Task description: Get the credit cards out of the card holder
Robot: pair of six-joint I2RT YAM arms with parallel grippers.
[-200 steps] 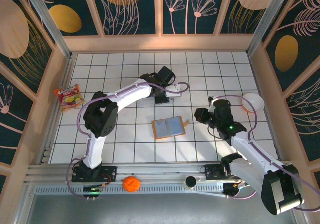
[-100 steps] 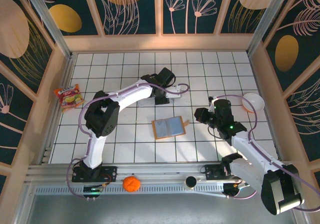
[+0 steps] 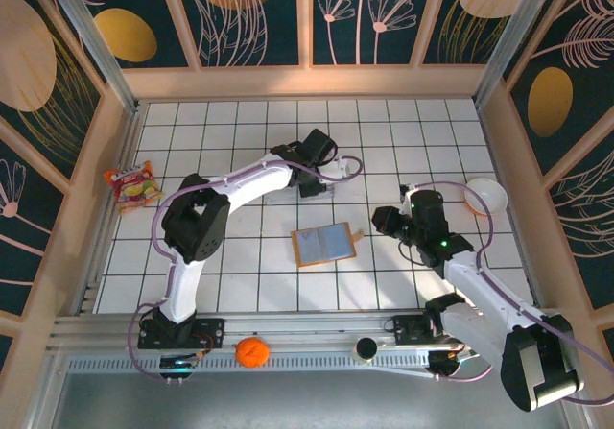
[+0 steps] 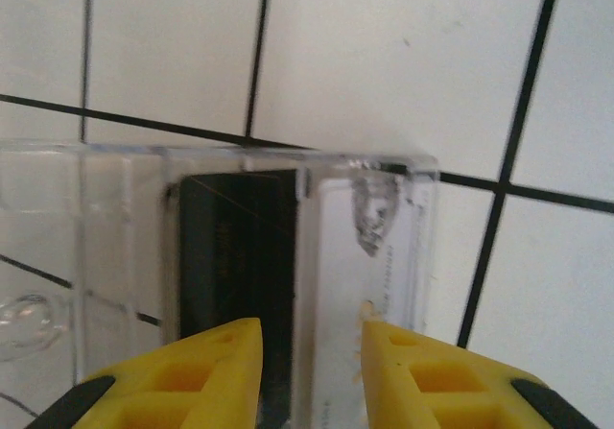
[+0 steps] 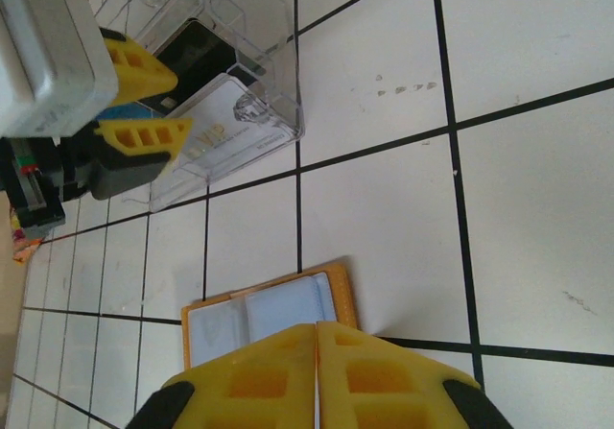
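Card holder (image 3: 324, 244): lies open and flat on the tiled table (image 3: 240, 122), grey-blue pockets up, strap tab pointing towards the right arm. From the top it sits nearer the front rail than the two grippers.

Right gripper (image 3: 382, 222): just beside the holder's tab end and apart from it. Its fingers are pressed together with nothing between them. In the right wrist view the open holder lies directly ahead of the tips.

Cards: a dark card (image 4: 235, 266) and a pale card (image 4: 360, 285) lie side by side inside a clear box (image 4: 240, 151), farther back on the table than the holder.

Left gripper (image 4: 307, 367): poised over the near end of that box. Its fingers are apart, one above each card, and grip nothing.

Surface: white tiles with dark grout lines.

Surroundings: a snack packet (image 3: 132, 185) at the left edge, a white bowl (image 3: 486, 196) at the right, and an orange object (image 3: 251, 351) on the front rail. The walls are wood-framed dark panels with a gold plant pattern.
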